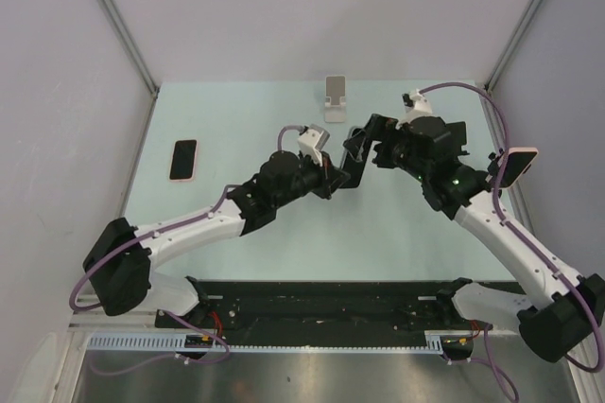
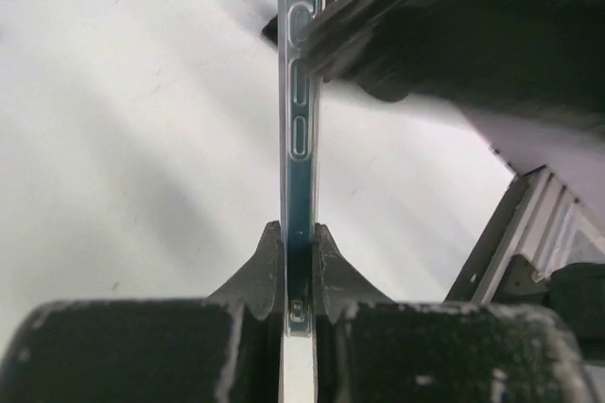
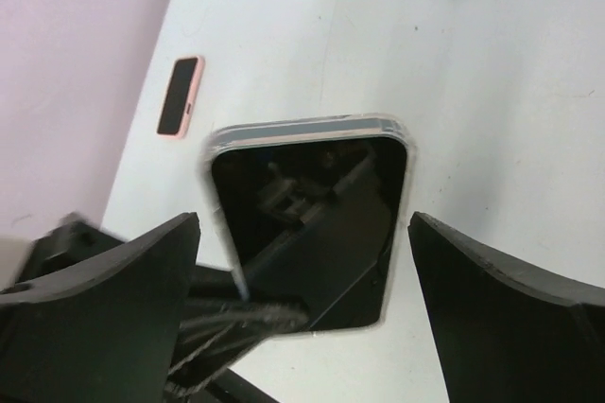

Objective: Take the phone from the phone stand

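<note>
Phone (image 3: 312, 223) in left gripper (image 2: 300, 266), second phone (image 1: 183, 159) flat, one stand (image 1: 335, 98)

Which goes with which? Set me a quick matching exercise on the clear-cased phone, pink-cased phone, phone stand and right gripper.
1 clear-cased phone
2 pink-cased phone
3 phone stand
4 right gripper

a lying flat, far left
b open, straddling a phone
c empty, at the back
d clamped edgewise in left gripper

Pairs: 1-d, 2-a, 3-c, 4-b
</note>
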{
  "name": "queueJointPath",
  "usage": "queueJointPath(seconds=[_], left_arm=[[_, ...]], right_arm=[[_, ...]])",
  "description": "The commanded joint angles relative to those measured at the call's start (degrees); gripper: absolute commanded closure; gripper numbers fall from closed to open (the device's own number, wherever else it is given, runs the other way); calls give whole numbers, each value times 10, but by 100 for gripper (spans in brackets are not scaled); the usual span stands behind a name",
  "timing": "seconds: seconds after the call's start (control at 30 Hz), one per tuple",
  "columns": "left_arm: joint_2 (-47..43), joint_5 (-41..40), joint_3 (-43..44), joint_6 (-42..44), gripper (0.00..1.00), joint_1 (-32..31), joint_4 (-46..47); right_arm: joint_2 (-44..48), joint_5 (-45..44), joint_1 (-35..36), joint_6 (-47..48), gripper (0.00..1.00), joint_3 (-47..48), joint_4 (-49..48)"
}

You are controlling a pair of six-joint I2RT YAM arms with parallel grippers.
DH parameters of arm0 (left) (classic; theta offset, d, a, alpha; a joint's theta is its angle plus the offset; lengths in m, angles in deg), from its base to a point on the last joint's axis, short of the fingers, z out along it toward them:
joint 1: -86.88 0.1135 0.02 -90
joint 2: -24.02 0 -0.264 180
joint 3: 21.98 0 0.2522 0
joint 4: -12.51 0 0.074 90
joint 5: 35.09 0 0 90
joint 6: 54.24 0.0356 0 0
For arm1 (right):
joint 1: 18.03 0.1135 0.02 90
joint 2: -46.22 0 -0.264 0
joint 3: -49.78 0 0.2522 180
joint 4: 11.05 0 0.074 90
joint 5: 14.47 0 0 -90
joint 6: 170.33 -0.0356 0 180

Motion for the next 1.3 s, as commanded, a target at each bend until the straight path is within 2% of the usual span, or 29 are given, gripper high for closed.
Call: queueJointPath(seconds=[0.0, 0.07, 0.27, 0.43, 0.6, 0.77, 0.97, 1.27], left_arm=[[-43, 14, -38, 2, 100, 42, -4], [-57, 26, -62, 1, 100, 62, -16], [-103, 87, -96, 5, 100, 179, -109], [-110, 183, -68, 21, 100, 325, -201], [-33, 189, 15, 105, 100, 437, -331], [42, 194, 78, 148, 100, 535, -374], [141, 213, 130, 178, 100, 594, -394], [236, 245, 200, 199, 97, 636, -415]], right_arm=[[68, -2, -17, 17, 0, -4, -31], [94, -4, -20, 34, 0, -12, -20], [172, -36, -38, 66, 0, -62, -4], [205, -37, -53, 92, 0, -90, 2], [226, -33, -59, 121, 1, -99, 0], [244, -42, -58, 133, 1, -112, -5], [250, -47, -60, 146, 1, -122, -7], [235, -43, -58, 149, 2, -128, -16]])
